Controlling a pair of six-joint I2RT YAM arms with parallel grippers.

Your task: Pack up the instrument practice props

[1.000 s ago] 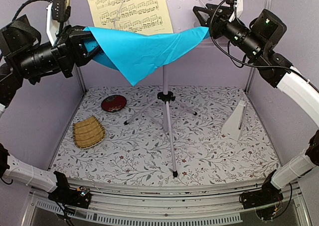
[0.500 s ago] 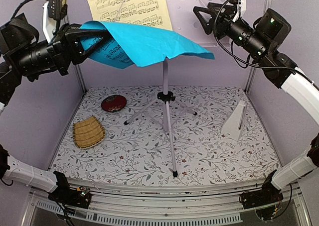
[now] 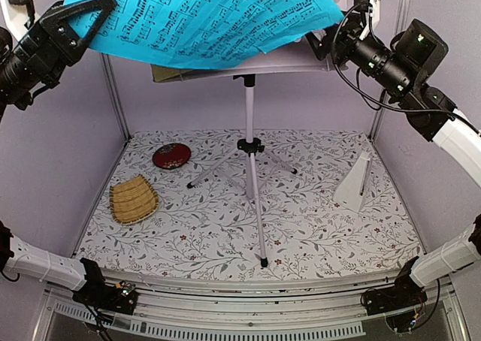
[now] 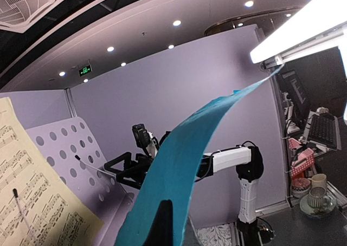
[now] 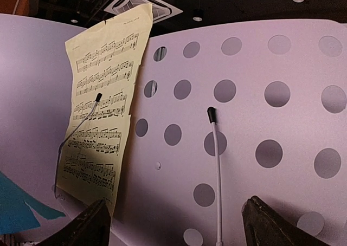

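One prop was up: the left hand [image 3: 89,16] pinched the blue paper music sheet [image 3: 210,14] at 12 o'clock. The right hand [image 5: 179,230] gaped before the white perforated desk [image 5: 260,148]; its pale-yellow paper sheet [image 5: 103,105] and the white pyramid metronome [image 3: 357,179] at 3 o'clock awaited packing.

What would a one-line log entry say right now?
left gripper holds blue sheet above stand desk | right gripper open, facing desk | pale-yellow sheet on desk | metronome on table

From above, the blue sheet [image 3: 203,18] by our left hand [image 3: 101,7] runs off the top, hiding our right hand's [image 5: 176,227] fingertips.
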